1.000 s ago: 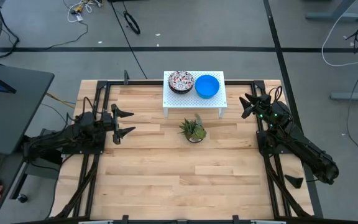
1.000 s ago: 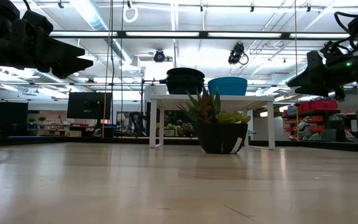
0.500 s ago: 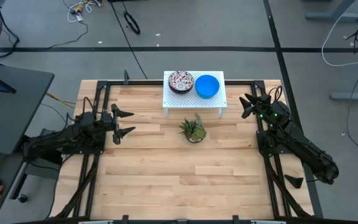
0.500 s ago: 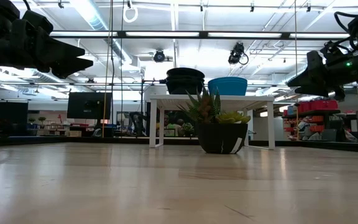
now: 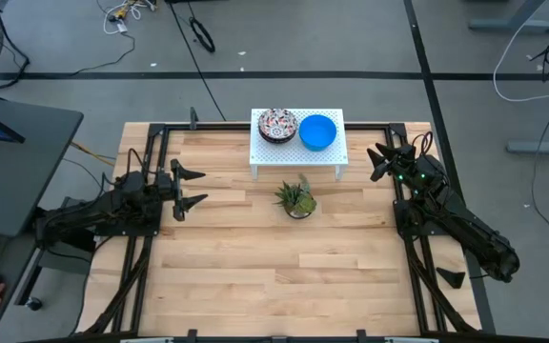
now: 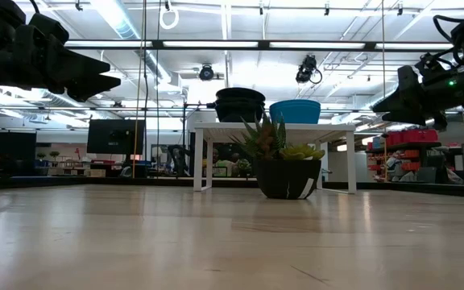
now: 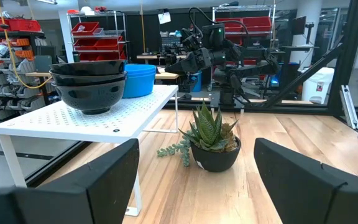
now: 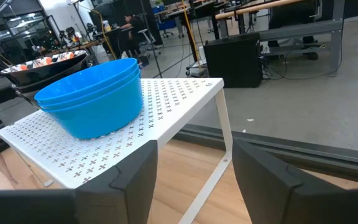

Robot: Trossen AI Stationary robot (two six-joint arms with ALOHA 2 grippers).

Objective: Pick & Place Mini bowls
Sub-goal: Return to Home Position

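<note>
On a white perforated shelf point(image 5: 297, 146) at the table's far middle stand two stacks of mini bowls: patterned ones point(image 5: 277, 124), dark on the outside point(image 7: 89, 85), and bright blue ones point(image 5: 317, 131) point(image 8: 92, 101). Each stack rests by its base on the shelf top. My left gripper point(image 5: 191, 189) point(image 7: 194, 180) hovers open near the table's left edge, pointing level toward the shelf. My right gripper point(image 5: 381, 161) point(image 8: 194, 171) hovers open near the right edge, pointing at the shelf's blue stack. Neither has anything between its fingers.
A small potted green plant point(image 5: 296, 198) stands on the wooden table in front of the shelf. Black frame rails point(image 5: 149, 152) run along the table's edges. Bare wood point(image 5: 284, 276) stretches across the near half of the table.
</note>
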